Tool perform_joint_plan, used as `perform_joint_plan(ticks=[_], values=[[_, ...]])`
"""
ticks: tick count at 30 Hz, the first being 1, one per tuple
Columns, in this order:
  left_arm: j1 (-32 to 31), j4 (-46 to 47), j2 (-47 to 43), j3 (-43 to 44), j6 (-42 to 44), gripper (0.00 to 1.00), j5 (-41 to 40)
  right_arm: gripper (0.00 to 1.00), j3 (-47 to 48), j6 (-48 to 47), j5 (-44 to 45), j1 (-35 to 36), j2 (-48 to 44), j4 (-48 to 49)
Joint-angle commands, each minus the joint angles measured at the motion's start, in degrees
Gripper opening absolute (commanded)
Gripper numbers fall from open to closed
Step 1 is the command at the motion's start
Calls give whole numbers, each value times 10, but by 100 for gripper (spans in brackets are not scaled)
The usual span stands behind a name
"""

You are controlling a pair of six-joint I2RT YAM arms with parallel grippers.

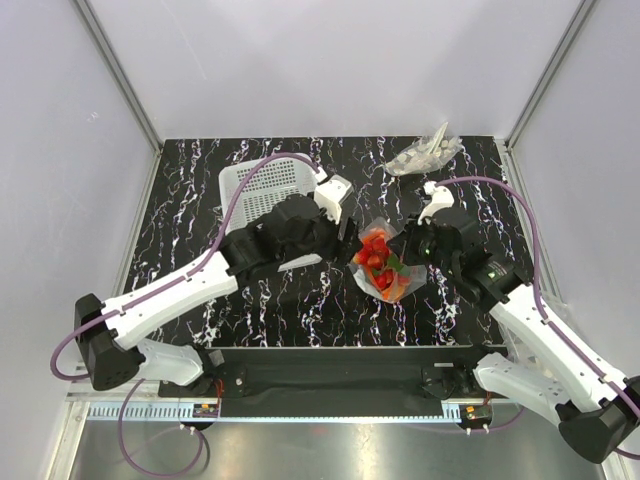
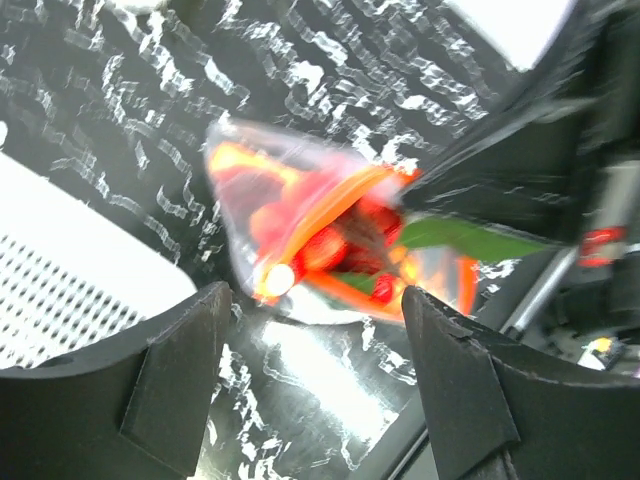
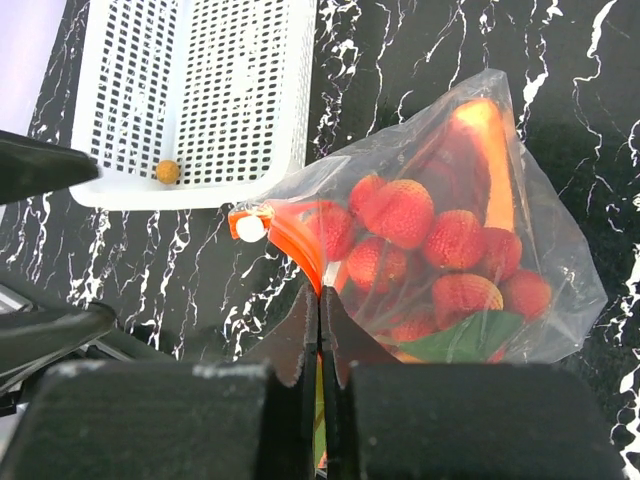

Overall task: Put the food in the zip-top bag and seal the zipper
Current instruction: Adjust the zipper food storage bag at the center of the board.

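The right hand [image 3: 320, 318] is pinched shut on the zipper [image 3: 288, 232] at the mouth of the zip-top bag [image 3: 545, 270], which hangs above the bench [image 3: 400, 60] with the food [image 3: 410, 212] inside. The left hand [image 2: 315, 340] hangs spread open at the bag's opposite side. Loading looks done and sealing is in hand: next, the pinch should run along the strip while the bag is kept from swinging.
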Motion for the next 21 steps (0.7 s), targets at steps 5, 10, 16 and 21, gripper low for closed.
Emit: perform_joint_plan(ticks=[5,10,16,21], values=[[3,20,17,-29,5,78,-45,0,21,13,-36,-8,1,23],[3,45,68,-13,17,78,-48,0,32,13,-48,-8,4,17],[3,53,142,31,24,72,-83,0,38,16,-56,-8,4,12],[12,17,190,66,19,42,-172,0,48,12,-49,-8,1,-5]])
